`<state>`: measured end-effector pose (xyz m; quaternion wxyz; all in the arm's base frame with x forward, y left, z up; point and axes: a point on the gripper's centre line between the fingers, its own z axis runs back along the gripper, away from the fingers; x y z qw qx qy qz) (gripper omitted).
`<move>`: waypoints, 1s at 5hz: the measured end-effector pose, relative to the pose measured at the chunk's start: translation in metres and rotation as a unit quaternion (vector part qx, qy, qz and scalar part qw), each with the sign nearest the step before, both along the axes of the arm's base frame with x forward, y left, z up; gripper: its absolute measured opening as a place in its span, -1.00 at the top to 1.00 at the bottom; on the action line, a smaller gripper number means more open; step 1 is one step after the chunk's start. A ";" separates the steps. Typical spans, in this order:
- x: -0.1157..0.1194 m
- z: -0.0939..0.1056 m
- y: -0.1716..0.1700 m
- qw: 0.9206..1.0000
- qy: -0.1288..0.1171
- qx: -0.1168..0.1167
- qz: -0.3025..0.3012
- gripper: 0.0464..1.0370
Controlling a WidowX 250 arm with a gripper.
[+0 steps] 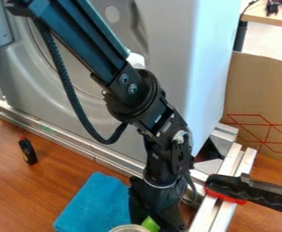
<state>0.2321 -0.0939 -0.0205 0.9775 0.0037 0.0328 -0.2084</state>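
Note:
Low in the camera view, the black gripper (158, 199) hangs down near the bottom edge, over the right side of a folded blue cloth (97, 204). A bright green thing (149, 224) shows right at the gripper's lower part; whether it is held cannot be told. Just left of the green thing, a round item with a pale rim (129, 228) is cut off by the bottom edge. Part of the cloth lies hidden behind the gripper.
Metal rails (76, 144) run along the large grey panel (176, 59) and down the right side. A black tool handle with red trim (228, 188) lies across the right rails. A small black item (28, 151) is on the wooden table (21, 190); cardboard (261, 95) stands right.

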 end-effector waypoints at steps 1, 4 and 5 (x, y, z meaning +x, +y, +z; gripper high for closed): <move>-0.001 0.000 0.001 1.000 0.004 0.004 0.009 -0.95; -0.008 0.078 0.021 0.994 -0.084 -0.041 0.062 -0.93; -0.010 0.091 0.032 0.994 -0.078 -0.036 0.072 -0.93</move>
